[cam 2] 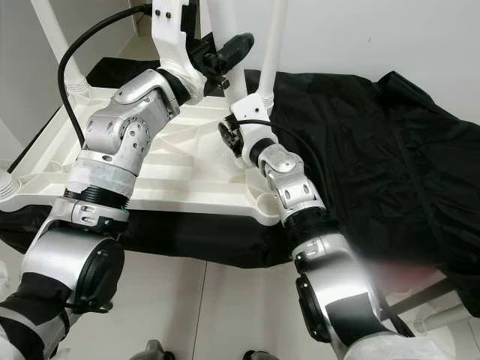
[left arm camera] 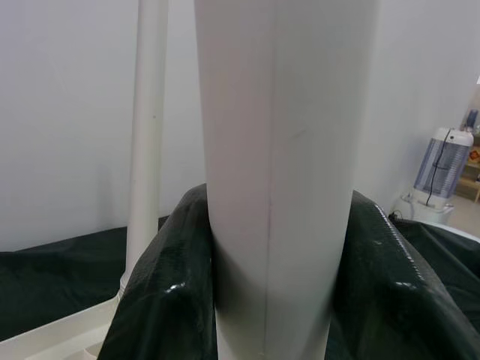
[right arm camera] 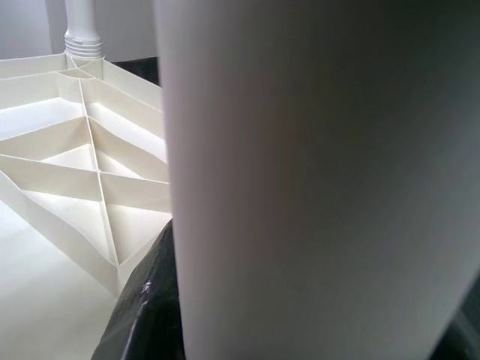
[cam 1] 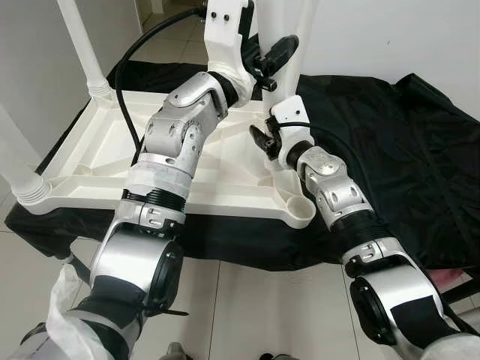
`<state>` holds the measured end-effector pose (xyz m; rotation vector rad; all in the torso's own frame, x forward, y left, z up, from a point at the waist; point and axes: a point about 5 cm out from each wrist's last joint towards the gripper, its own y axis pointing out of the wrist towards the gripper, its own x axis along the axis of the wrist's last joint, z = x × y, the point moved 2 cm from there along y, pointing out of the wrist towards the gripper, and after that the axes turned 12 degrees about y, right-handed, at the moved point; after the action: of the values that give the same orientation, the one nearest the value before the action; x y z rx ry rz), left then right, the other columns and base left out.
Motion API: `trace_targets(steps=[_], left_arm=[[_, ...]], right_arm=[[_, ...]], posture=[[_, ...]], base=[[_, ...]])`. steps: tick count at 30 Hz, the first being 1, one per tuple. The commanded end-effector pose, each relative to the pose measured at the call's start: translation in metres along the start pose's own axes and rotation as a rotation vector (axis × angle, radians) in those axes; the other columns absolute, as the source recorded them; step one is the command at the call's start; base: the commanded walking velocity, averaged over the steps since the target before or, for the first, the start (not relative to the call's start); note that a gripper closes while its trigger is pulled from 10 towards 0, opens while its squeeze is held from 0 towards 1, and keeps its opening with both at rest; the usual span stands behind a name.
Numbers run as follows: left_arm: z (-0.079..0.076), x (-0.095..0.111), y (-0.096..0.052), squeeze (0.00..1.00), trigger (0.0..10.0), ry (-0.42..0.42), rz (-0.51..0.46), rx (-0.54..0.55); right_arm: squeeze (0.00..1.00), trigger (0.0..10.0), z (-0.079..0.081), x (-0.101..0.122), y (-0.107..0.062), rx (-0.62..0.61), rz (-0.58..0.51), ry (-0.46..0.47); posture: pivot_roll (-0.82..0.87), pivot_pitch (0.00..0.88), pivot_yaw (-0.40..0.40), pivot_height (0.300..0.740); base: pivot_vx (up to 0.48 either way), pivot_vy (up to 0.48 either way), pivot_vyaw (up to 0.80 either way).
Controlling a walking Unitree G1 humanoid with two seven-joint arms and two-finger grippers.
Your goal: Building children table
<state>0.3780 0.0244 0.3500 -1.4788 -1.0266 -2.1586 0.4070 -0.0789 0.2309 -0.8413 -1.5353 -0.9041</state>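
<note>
— Where do our jaws stand?

— Our left gripper (left arm camera: 274,300) is clamped on a smooth white plastic table leg (left arm camera: 281,150); a glossy black finger (left arm camera: 161,300) presses on each side of the round tube. Our right gripper (cam 1: 264,136) hangs low beside the base of a white leg, and its wrist view has a pale tube right up against it, but we cannot tell whether those jaws are closed on it.

— And the table itself?

— The white tabletop (cam 1: 225,184) lies upside down, its ribbed underside showing triangular cells, with legs standing up from threaded corner sockets. One near corner socket (cam 1: 300,210) is open.

— What is under it?

— A crumpled black cloth (cam 1: 405,142), spread over a raised work table on pale floor tiles (cam 1: 255,307), with white walls behind.
</note>
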Motion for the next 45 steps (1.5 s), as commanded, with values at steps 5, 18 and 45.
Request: trace_targets(steps=[5, 18, 45], left_arm=[[-0.011, 0.006, 0.002, 0.0, 10.0, 0.009, -0.024, -0.046], [-0.026, 0.018, -0.005, 1.0, 10.0, -0.028, -0.103, -0.168], [0.02, -0.012, -0.054, 0.0, 10.0, 0.101, -0.027, 0.159]], right_arm=[[0.0, 0.0, -0.001, 0.002, 0.002, -0.021, -0.014, 0.035], [0.0, 10.0, -0.005, 0.003, -0.001, -0.132, -0.088, 0.22], [0.0, 10.0, -0.02, 0.006, -0.032, -0.265, -0.29, 0.29]], posture=[[-0.01, 0.024, -0.025, 0.74], [-0.01, 0.033, -0.019, 0.74], [0.01, 0.043, -0.064, 0.74]], base=[[0.0, 0.0, 0.0], [0.0, 0.0, 0.0], [0.0, 0.0, 0.0]])
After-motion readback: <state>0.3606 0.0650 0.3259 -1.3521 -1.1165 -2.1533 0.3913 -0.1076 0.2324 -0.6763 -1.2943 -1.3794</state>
